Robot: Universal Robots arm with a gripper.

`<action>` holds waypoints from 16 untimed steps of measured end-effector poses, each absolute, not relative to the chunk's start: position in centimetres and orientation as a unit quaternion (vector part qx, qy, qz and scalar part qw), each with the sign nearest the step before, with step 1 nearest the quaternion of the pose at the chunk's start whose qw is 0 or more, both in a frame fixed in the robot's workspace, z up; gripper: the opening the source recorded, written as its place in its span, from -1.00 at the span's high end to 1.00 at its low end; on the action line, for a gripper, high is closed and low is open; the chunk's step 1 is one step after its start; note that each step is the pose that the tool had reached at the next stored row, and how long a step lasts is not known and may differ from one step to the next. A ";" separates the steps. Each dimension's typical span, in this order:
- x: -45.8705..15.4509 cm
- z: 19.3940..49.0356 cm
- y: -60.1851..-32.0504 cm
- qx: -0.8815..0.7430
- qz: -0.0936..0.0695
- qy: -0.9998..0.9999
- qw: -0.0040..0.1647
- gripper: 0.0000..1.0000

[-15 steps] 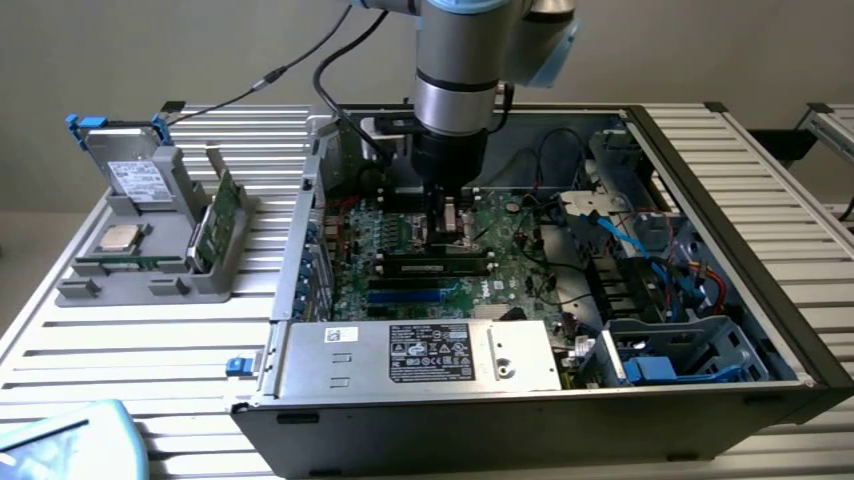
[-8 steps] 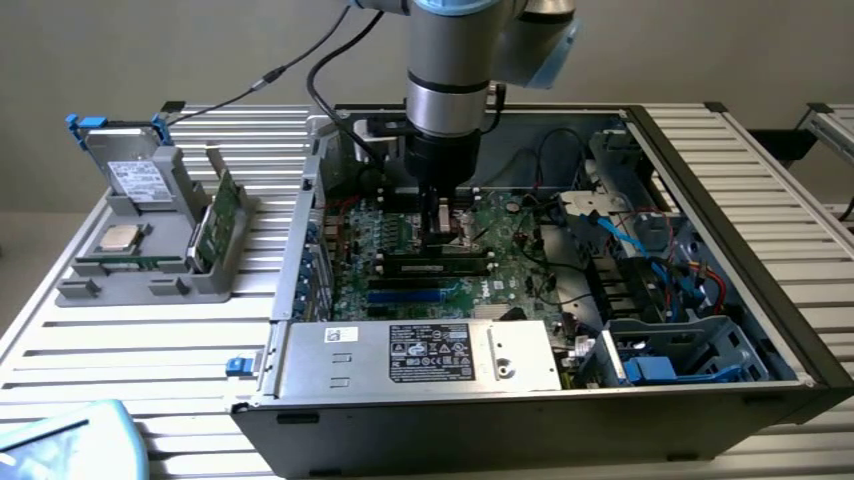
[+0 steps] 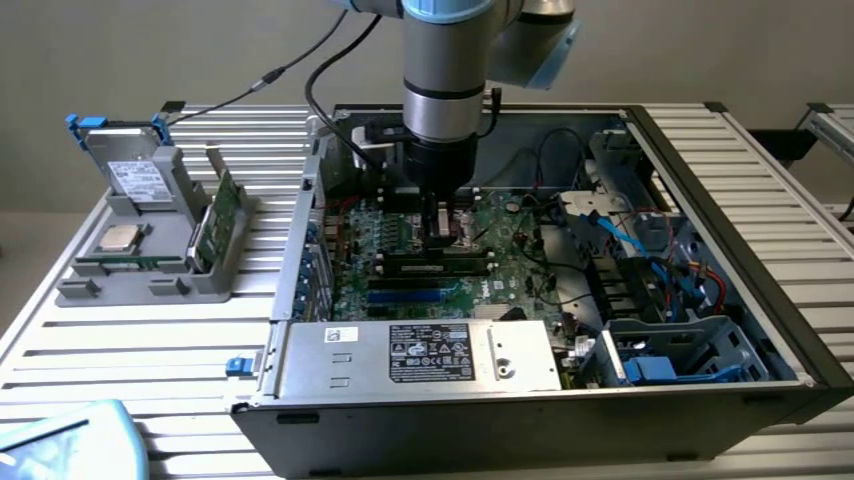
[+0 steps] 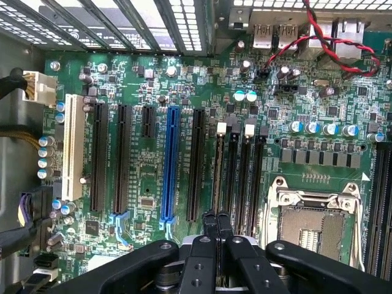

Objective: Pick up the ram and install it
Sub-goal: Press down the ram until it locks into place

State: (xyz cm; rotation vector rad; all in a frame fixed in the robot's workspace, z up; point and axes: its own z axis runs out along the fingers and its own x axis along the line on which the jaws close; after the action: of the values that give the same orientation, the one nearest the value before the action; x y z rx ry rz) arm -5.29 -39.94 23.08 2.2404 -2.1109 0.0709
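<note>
A slatted metal table (image 3: 160, 330) carries an open computer case (image 3: 747, 270). My gripper (image 4: 215, 222) hangs low over the motherboard (image 4: 153, 159), jaws clenched with nothing between them. The ram (image 3: 430, 266) lies, I think, already seated in a slot just under me, its long axis running across the exterior view. A bigger green card (image 3: 211, 222) stands in the grey tray (image 3: 94, 290), well apart.

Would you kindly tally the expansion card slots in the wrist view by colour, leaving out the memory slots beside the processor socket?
White slot: 1
Blue slot: 1
Black slots: 4, one of them short
Total: 6
</note>
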 end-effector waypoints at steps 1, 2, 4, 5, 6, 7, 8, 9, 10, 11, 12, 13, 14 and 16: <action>-5.3 23.0 -39.9 0.727 0.024 -0.685 0.031 0.79; -5.3 23.0 -39.9 0.727 0.025 -0.685 0.030 0.79; -5.3 22.8 -39.9 0.727 0.026 -0.685 0.028 0.79; -5.3 22.7 -40.0 0.727 0.027 -0.685 0.028 0.79; -5.3 22.7 -40.0 0.727 0.027 -0.685 0.028 0.79; -5.3 22.6 -40.0 0.727 0.028 -0.685 0.028 0.79; -5.3 22.5 -40.0 0.727 0.028 -0.685 0.027 0.79; -5.3 22.4 -40.0 0.727 0.028 -0.685 0.027 0.79; -5.3 22.3 -39.9 0.727 0.028 -0.685 0.027 0.79; -5.3 22.3 -40.0 0.727 0.028 -0.685 0.027 0.79; -5.3 22.3 -39.9 0.727 0.028 -0.685 0.027 0.79; -5.3 22.3 -39.9 0.727 0.028 -0.685 0.027 0.79; -5.3 22.4 -39.9 0.727 0.028 -0.685 0.026 0.79; -5.2 22.6 -40.0 0.727 0.027 -0.685 0.024 0.79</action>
State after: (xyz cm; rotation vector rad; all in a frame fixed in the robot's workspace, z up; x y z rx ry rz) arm -5.24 -39.98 22.61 2.2497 -2.1207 0.0828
